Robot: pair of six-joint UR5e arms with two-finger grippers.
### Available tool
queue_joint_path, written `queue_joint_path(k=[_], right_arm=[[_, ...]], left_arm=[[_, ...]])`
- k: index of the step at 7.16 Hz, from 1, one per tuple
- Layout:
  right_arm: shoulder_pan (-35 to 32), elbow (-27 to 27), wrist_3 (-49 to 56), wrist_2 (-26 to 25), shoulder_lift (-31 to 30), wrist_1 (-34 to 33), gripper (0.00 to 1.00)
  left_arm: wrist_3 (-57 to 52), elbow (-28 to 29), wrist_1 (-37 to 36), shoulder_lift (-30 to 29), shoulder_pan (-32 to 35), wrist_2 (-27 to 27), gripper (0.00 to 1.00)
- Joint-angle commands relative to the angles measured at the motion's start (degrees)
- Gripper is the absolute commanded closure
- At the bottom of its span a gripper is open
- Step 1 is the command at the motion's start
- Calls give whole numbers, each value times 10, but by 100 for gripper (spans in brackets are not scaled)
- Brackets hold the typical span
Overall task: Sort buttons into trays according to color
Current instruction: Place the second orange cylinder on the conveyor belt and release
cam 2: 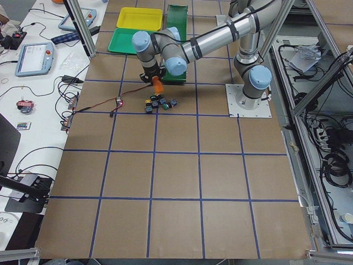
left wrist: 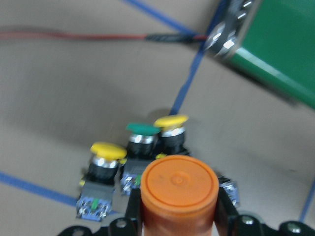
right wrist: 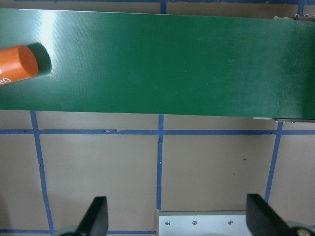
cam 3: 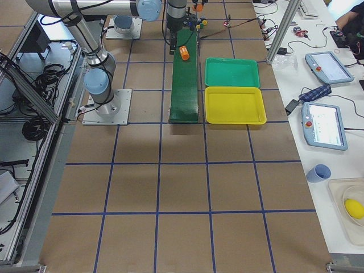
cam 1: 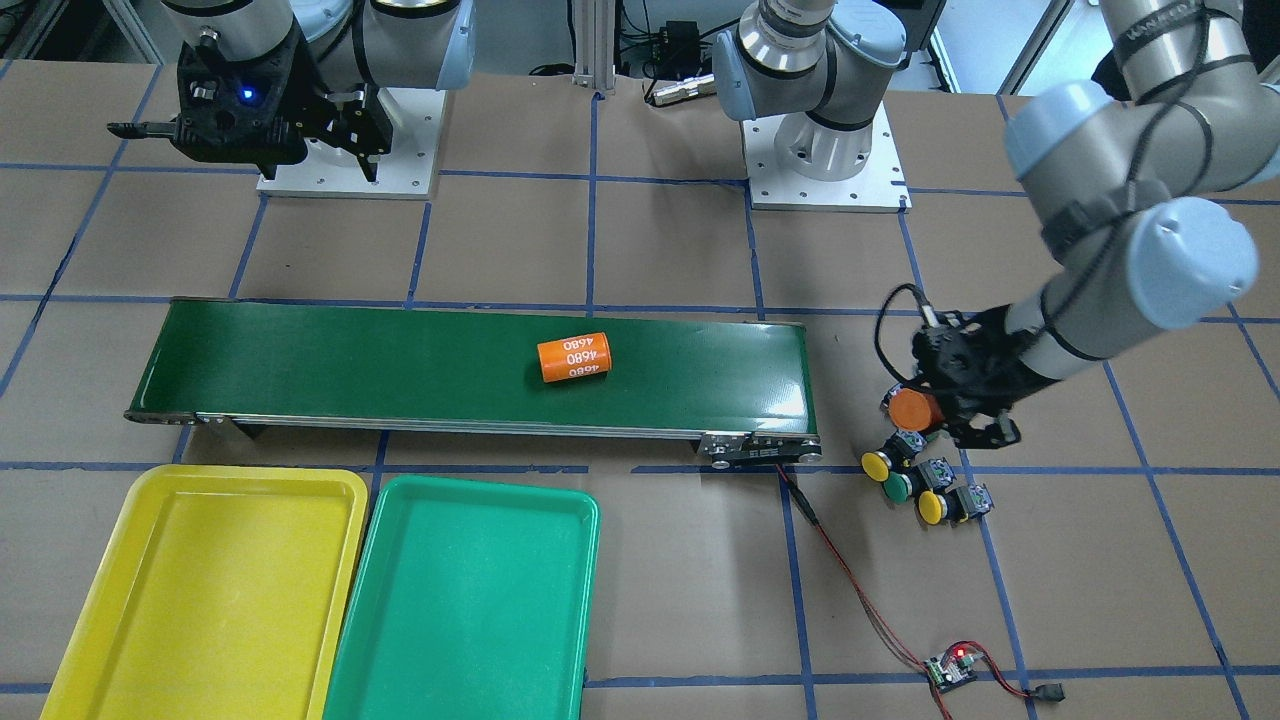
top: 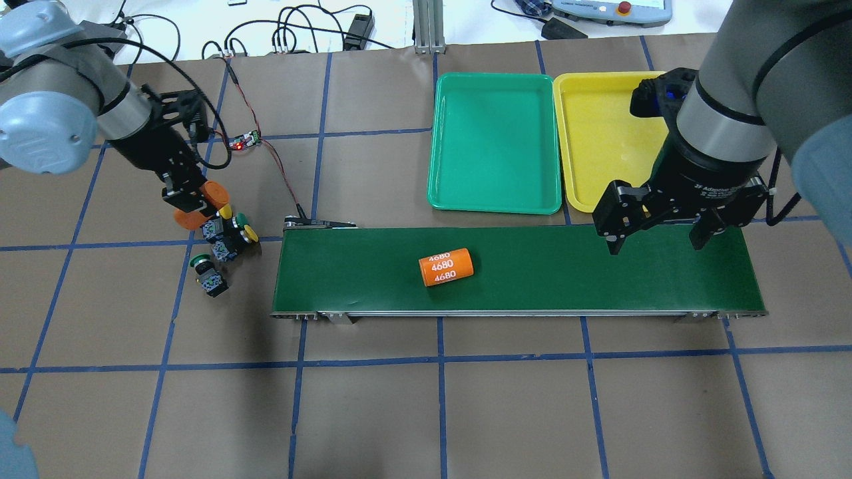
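Note:
Three buttons stand clustered on the table off the belt's end: a yellow button (cam 1: 877,463), a green button (cam 1: 897,487) and another yellow button (cam 1: 933,506). A second green button (top: 198,261) stands a little apart. My left gripper (top: 196,206) hangs just above the cluster, shut on an orange cylinder (left wrist: 178,189). My right gripper (top: 659,233) is open with nothing in it, above the belt's other end. Beyond the belt lie the green tray (top: 494,199) and the yellow tray (top: 592,83), both bare.
A long dark-green conveyor belt (top: 566,273) crosses the middle, with a second orange cylinder (top: 446,266) lying on it. A red wire runs from the belt's end to a small circuit board (top: 243,140) behind the buttons.

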State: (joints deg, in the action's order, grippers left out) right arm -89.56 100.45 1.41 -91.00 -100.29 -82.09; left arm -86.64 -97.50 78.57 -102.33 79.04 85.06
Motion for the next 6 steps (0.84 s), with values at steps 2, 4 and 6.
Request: queue_joint_path(k=[2,4,6], right_arm=[[0,0,0,-1,0,0,0],[0,0,0,-1,0,0,0],[0,1,0,-1,0,1,0]], left_arm=[[75,-106,-97,50,178,59,100],[107,-131,-144,45,225,124,100],[135,-130,-147,26,224,120,100]])
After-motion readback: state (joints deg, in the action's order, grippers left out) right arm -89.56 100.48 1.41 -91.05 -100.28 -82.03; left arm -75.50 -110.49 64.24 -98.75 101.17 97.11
